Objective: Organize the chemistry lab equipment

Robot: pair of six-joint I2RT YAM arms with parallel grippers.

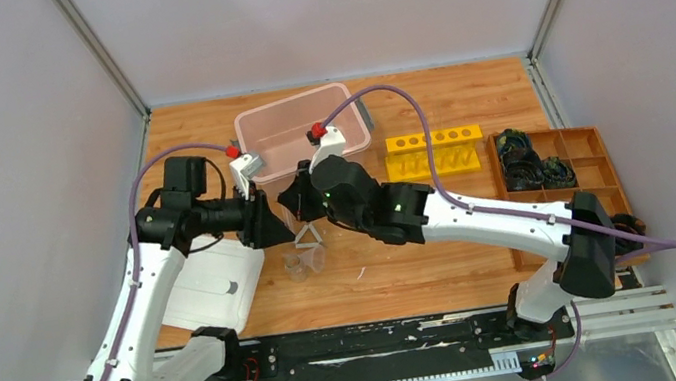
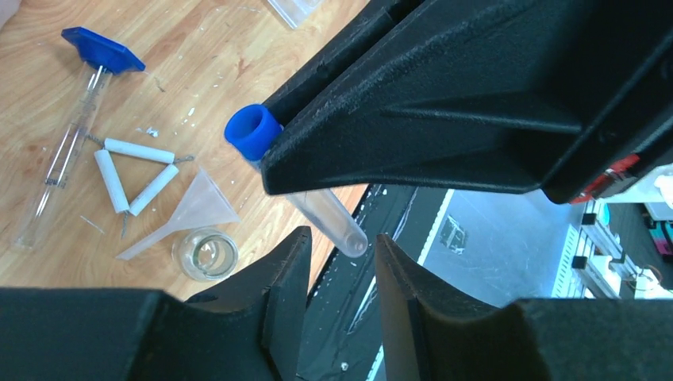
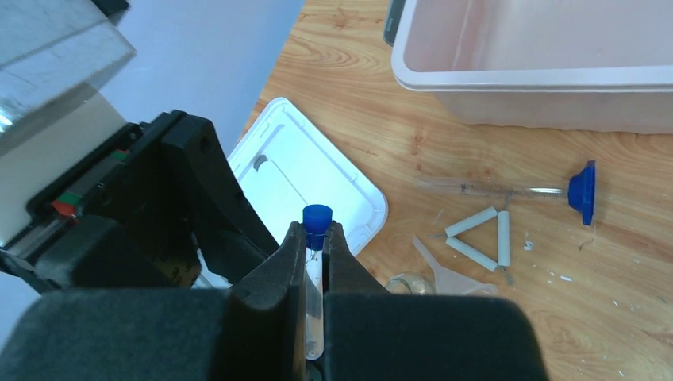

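Note:
My right gripper (image 3: pixel 317 232) is shut on a clear blue-capped tube (image 3: pixel 315 274) and holds it above the table, cap outward. In the left wrist view the tube (image 2: pixel 321 210) slants down, and its rounded end hangs just at the tips of my open left gripper (image 2: pixel 341 242), ungripped. In the top view the two grippers, left (image 1: pixel 277 228) and right (image 1: pixel 295 202), meet nose to nose. On the wood below lie a thin clear blue-tipped rod (image 2: pixel 67 147), a white triangle (image 2: pixel 135 175), a clear funnel (image 2: pixel 198 208) and a small clear cup (image 2: pixel 205 254).
A pink-tinted clear bin (image 1: pixel 305 130) stands behind the grippers. A white lid (image 1: pixel 217 284) lies at front left. A yellow tube rack (image 1: pixel 433 151) stands to the right, and beyond it a wooden compartment tray (image 1: pixel 593 162) holds black coiled items.

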